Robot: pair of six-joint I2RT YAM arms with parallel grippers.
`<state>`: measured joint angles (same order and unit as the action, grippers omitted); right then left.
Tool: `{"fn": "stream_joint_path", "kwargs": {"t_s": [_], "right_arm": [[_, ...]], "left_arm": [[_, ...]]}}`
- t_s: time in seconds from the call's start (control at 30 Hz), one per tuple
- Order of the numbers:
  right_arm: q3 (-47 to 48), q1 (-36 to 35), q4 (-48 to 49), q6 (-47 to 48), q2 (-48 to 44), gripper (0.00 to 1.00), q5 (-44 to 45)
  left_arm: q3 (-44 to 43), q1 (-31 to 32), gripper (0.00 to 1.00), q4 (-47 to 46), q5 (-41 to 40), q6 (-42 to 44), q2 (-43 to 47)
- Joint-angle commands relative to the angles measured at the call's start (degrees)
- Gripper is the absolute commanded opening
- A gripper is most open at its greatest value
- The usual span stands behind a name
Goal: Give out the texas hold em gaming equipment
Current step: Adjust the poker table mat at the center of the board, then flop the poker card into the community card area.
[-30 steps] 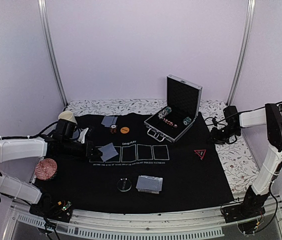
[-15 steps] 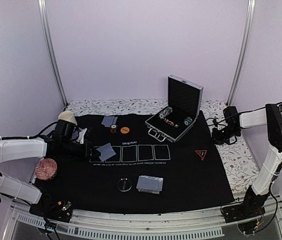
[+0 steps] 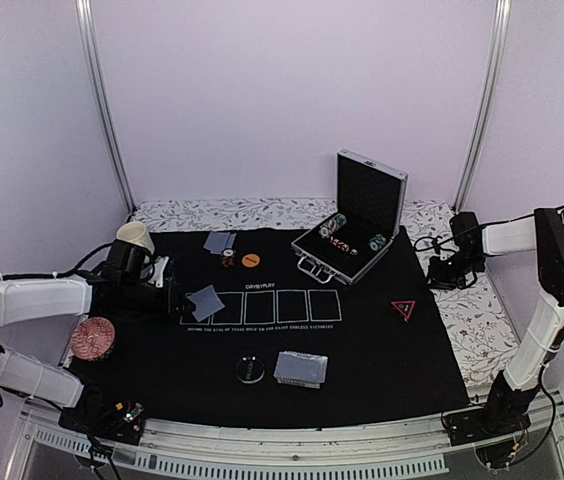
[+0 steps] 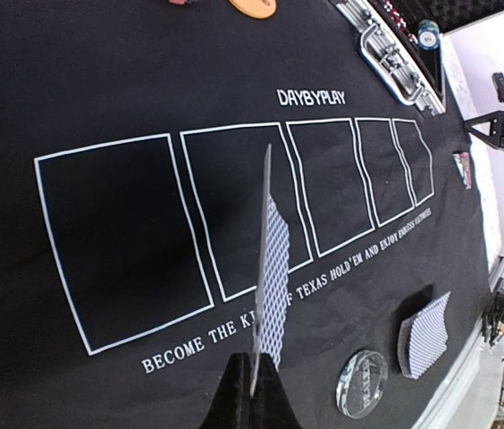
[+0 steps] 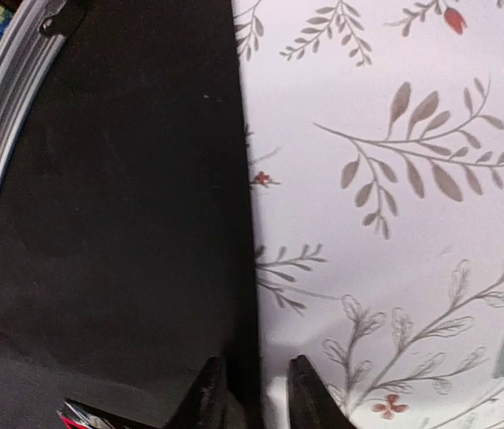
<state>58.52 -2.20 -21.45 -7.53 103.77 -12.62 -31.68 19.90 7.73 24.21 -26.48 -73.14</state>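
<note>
Left pincer (image 4: 252, 380) clamps two playing cards (image 4: 270, 268) edgewise; lay them flat at the mat's back left, beyond the outlined boxes; right pincer (image 5: 250, 384) stands narrow, empty.

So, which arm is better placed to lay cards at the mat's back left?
Left. The left fingers pinch two cards just above the outlined boxes; the right fingers are empty, far off at the mat's right edge.

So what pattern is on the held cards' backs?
Blue-white diamond lattice on the cards, clearest in left wrist view.
</note>
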Motion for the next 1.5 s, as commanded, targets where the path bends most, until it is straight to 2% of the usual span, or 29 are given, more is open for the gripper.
{"fn": "stream_joint_path", "kwargs": {"t_s": [0.0, 0.1, 0.33, 0.43, 0.63, 0.77, 0.87, 0.97, 1.17, 1.47], "right_arm": [[-0.19, 1.38, -2.52, 0.42, -3.70, 0.33, 5.17], [0.20, 1.41, -3.53, 0.00, -5.68, 0.41, 6.10], [0.68, 1.09, -5.65, -0.20, -12.44, 0.49, 4.13], [0.91, 0.26, -6.96, -0.05, -14.59, 0.51, 3.01], [1.38, -0.98, -7.93, 1.43, -18.93, 0.55, -5.89], [1.15, -0.97, -6.84, 1.74, -24.30, 0.56, -11.06], [1.19, -1.01, -6.80, 1.89, -27.01, 0.58, -14.30], [0.66, -0.99, -7.04, 2.54, -28.84, 0.59, -17.75], [-0.25, -1.01, -8.93, 4.25, -30.28, 0.60, -17.42], [-0.43, -0.97, -9.53, 4.96, -31.08, 0.63, -16.73]], "left_arm": [[0.52, -1.07, 0.00, 0.14, -1.26, -0.09, 1.33], [-0.12, -1.09, 0.00, 0.49, -1.53, -0.48, 1.57], [-2.87, -1.28, 0.00, 3.07, -3.89, -0.35, 2.73], [-5.73, -1.28, 0.00, 6.74, -7.26, 1.45, 2.47], [-11.43, -1.02, 0.00, 14.66, -15.00, 6.70, 3.01], [-15.36, -0.13, 0.00, 17.38, -17.33, 10.02, 3.08], [-18.64, 1.63, 0.00, 20.31, -21.33, 13.01, 1.82], [-22.45, 5.23, 0.00, 23.99, -29.25, 16.37, -0.24], [-28.04, 12.57, 0.00, 29.70, -42.58, 21.19, -5.70], [-32.12, 14.52, 0.00, 33.30, -46.63, 24.07, -10.55]]}}
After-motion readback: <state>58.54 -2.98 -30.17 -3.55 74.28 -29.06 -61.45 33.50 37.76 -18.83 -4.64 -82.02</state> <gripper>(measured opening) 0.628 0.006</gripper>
